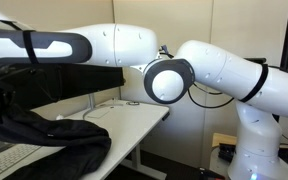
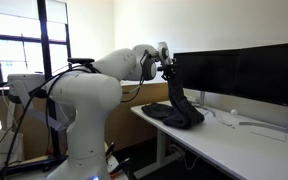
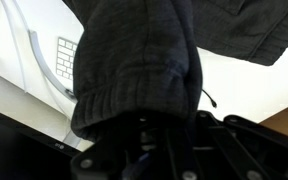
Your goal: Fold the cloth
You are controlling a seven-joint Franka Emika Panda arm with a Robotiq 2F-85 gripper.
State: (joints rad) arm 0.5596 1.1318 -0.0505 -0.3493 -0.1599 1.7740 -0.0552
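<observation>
The gripper (image 2: pixel 170 72) is pressed together on a pinch of the cloth (image 2: pixel 177 112), held up above the white desk (image 2: pixel 239 148). In an exterior view, one strip of the cloth is drawn up from the pile to the fingers. The rest is heaped on the desk near its end, just in front of the monitors (image 2: pixel 239 70). The arm (image 2: pixel 94 85) is stretched out level from its base towards the desk, with a window (image 2: pixel 14 50) behind it.

In the wrist view, the cloth is bunched into the jaws at the bottom edge. The fingertips are mostly covered by fabric, so the exact contact cannot be made out. A ribbed hem is seen low on the hanging fold, and the fabric reads as dark grey and matte. A second part of the cloth is seen at upper right against the desk. A white keyboard (image 3: pixel 66 58) is seen left of the hanging fold, with a white cable (image 3: pixel 29 45) beside it.

In an exterior view, the cloth (image 1: pixel 69 138) is lumped and wrinkled on the desk at lower left, below a monitor's lower edge. There the gripper is largely cut off at the frame's left edge.
</observation>
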